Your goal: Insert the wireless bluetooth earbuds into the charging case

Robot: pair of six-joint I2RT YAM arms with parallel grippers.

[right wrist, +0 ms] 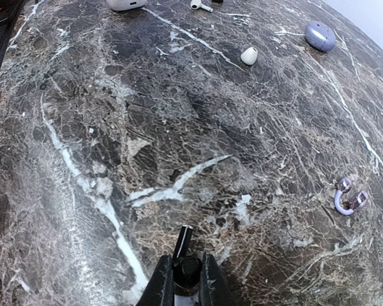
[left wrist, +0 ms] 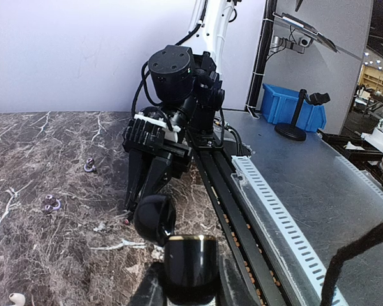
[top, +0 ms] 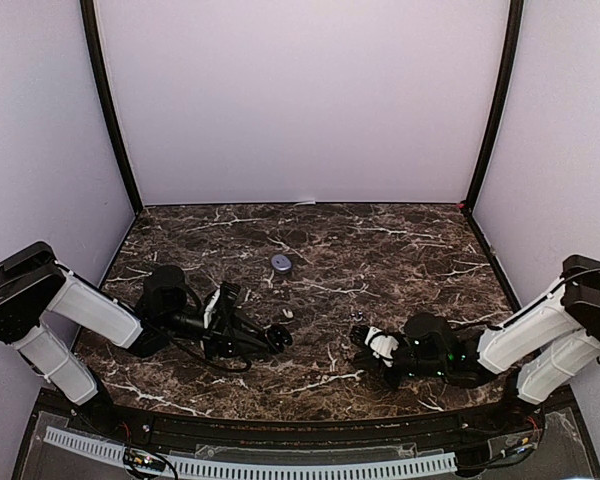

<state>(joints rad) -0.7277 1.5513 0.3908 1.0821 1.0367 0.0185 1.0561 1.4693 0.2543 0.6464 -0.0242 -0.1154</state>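
Observation:
My left gripper [left wrist: 190, 284] is shut on a glossy black charging case [left wrist: 190, 261] with a gold rim. Its rounded lid [left wrist: 154, 217] is flipped open toward the right arm. From above, the case [top: 278, 338] sits at the left gripper [top: 263, 338], low over the table's near middle. My right gripper [right wrist: 186, 275] is shut on a black earbud [right wrist: 186, 266] whose short stem [right wrist: 182, 241] sticks out forward. It hovers just above the marble, a short way right of the case [top: 365, 340]. A white earbud [right wrist: 248, 55] lies loose on the table.
A purple case [right wrist: 320, 36] lies further back and a purple clip-shaped earbud [right wrist: 350, 201] to the right. A white case [right wrist: 124, 3] and a white stemmed earbud [right wrist: 200, 5] sit at the top edge. Small purple earbuds [left wrist: 50, 204] lie on the marble. Walls enclose three sides.

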